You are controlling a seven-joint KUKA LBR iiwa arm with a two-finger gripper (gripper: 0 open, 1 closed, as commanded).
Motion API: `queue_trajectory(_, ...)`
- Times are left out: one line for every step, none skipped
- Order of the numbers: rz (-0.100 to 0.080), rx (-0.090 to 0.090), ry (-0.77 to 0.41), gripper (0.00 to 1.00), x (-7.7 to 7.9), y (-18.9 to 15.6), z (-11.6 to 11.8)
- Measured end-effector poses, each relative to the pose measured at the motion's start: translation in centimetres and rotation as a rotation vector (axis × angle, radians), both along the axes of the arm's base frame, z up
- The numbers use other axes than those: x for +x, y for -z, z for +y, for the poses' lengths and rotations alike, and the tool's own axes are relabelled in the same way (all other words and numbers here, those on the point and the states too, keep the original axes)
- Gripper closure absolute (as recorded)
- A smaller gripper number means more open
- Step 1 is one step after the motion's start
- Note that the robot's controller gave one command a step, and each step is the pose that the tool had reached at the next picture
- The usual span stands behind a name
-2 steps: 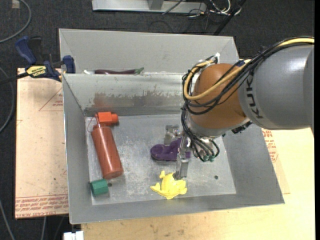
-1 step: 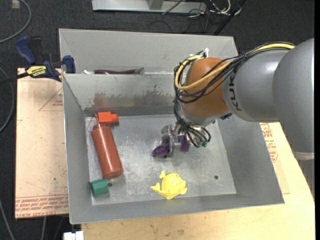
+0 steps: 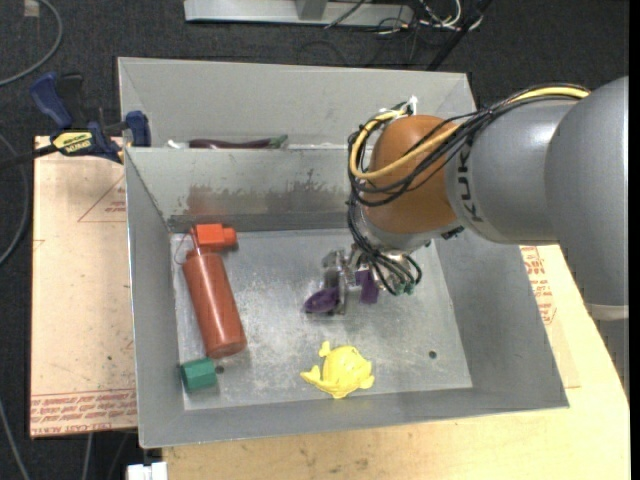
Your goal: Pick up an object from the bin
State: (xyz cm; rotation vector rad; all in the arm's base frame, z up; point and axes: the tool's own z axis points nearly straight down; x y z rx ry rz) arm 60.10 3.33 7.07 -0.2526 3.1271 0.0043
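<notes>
1. Purple small thing (image 3: 322, 302), dark and irregular in shape, lies on the bin floor touching the lower left side of the gripper (image 3: 343, 286). A second purple patch shows just to the gripper's right, and I cannot tell whether it belongs to the same thing.
2. Grey KUKA arm (image 3: 540, 168) comes in from the right and takes up the upper right of the view. It ends in a rounded orange cover (image 3: 405, 183) directly above the gripper, with black and yellow cables (image 3: 372, 153) looped across it.
3. Grey metal bin (image 3: 280, 268) surrounds the gripper, which is lowered to the floor near the bin's middle, a little toward the back wall.
4. Whether the gripper is open or closed cannot be told, since the cover and the wrist cables hide much of it. Nor can I tell whether the purple thing is actually gripped.
5. A red-orange bottle (image 3: 213, 303) lies on its side well to the gripper's left, along the left wall. Its brighter orange cap (image 3: 214, 235) points toward the back wall.
6. A yellow soft toy (image 3: 338, 370), lumpy in outline, sits near the gripper on the side toward the front wall, apart from the purple thing.
7. A green block (image 3: 199, 375) rests far to the gripper's lower left, just beside the bottle's base in the front left corner.
</notes>
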Motion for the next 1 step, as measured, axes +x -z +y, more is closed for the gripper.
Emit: queue_trajectory(-0.008,0.001,0.011,1.0,1.31,-18.36,-0.05)
